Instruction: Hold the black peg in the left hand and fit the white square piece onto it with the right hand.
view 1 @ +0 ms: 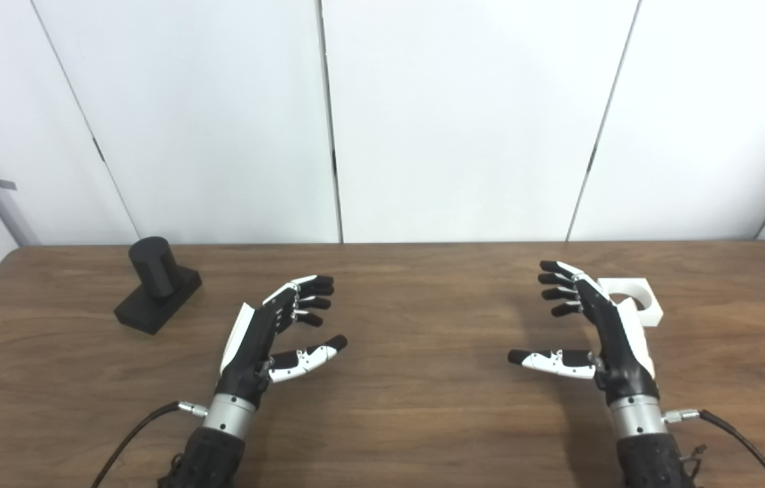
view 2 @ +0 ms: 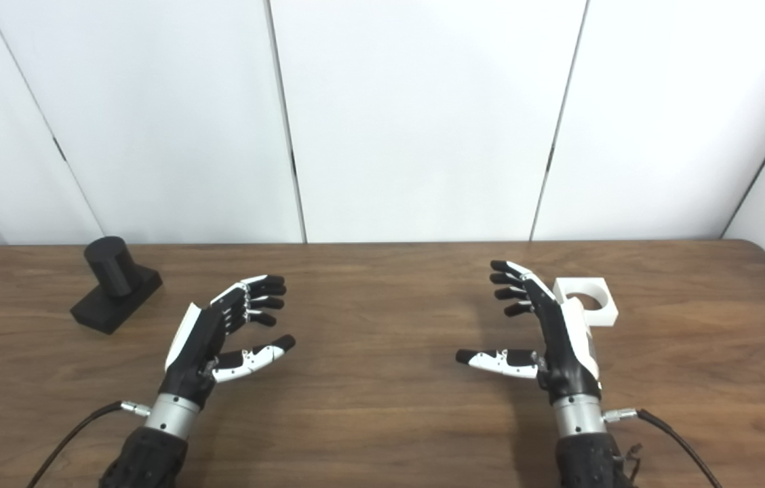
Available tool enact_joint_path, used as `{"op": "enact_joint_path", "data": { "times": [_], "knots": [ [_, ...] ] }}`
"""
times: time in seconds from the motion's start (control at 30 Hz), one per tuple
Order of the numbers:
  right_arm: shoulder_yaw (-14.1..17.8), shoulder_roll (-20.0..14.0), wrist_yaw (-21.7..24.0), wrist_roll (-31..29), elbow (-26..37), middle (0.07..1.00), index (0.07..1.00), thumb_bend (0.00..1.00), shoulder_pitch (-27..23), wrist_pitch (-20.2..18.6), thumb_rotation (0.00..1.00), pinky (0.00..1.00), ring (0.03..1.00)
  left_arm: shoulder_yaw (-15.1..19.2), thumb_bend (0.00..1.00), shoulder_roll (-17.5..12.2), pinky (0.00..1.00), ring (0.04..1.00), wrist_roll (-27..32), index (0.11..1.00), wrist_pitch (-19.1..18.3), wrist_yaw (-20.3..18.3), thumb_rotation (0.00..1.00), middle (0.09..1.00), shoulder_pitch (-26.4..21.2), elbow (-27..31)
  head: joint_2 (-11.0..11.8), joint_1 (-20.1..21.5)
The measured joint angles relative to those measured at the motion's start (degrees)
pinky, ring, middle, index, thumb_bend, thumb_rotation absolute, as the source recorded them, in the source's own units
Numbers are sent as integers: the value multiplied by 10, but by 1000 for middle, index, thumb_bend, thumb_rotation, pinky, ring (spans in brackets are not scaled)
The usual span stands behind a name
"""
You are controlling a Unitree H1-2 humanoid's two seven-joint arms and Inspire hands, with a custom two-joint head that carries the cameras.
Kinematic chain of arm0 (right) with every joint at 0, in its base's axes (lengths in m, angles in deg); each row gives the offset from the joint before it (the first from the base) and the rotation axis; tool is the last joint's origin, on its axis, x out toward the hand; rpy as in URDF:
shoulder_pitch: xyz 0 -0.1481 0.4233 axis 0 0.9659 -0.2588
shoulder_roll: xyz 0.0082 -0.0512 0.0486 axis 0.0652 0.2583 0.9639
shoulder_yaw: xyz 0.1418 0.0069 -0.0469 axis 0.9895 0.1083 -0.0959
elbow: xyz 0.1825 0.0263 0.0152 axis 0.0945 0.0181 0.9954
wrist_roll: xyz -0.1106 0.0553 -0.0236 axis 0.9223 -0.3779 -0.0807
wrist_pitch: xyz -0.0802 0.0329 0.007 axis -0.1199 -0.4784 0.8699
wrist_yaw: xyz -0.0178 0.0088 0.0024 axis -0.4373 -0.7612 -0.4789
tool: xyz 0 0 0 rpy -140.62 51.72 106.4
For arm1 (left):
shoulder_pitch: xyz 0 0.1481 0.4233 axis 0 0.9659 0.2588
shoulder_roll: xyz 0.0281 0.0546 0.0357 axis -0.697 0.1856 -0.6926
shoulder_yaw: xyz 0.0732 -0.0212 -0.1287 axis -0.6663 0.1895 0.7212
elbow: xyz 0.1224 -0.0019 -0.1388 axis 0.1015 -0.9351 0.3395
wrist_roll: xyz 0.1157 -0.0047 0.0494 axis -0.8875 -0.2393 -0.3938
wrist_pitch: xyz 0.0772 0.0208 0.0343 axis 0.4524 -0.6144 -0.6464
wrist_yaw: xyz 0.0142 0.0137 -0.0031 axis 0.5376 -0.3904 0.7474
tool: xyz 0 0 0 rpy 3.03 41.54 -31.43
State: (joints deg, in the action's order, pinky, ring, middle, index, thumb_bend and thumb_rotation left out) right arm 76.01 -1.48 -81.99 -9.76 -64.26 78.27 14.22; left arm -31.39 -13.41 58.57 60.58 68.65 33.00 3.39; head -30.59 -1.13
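The left hand hovered over the table with fingers spread and thumb out, holding nothing. The right hand mirrored it, also wide and empty, palm turned inward. The peg stood upright on its black base, up and to the left of the left hand, well apart from it and nearer the far left corner; its long axis was vertical. The white piece lay flat just beyond the right hand's back, partly hidden by it, its round hole facing up. Each part sat on its own hand's outer side, so both reaches would likely go outward and forward.
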Motion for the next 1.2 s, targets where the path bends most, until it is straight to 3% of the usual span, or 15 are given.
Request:
{"op": "enact_joint_path", "data": {
  "times": [0.2,0.3,0.43,0.63,1.07,1.2],
  "knots": [
    [3,-6,6,-9,2,740,775,630,2,0,0,581,684,-6,625,7,592,724,0,742,3,1,0,761,0,0,8,-53],
    [8,-18,9,-22,2,743,775,622,5,3,0,581,689,-10,629,17,600,725,-2,747,3,4,8,761,0,-2,15,-121],
    [13,-31,17,-38,2,759,792,597,8,8,0,612,713,-18,638,29,623,736,-13,751,3,13,51,768,0,-13,24,-168],
    [24,-27,37,-66,36,768,795,555,16,-16,0,603,718,-29,633,38,602,730,-46,746,3,28,61,763,-2,-27,33,-193],
    [24,-26,37,-39,47,727,757,577,16,-25,0,553,681,-35,642,40,580,703,-61,742,8,46,103,759,-14,-43,37,-205],
    [24,-26,37,-39,49,729,756,573,16,-26,0,555,684,-34,672,40,552,688,-58,727,8,48,68,764,-14,-43,37,-207]
  ]
}}
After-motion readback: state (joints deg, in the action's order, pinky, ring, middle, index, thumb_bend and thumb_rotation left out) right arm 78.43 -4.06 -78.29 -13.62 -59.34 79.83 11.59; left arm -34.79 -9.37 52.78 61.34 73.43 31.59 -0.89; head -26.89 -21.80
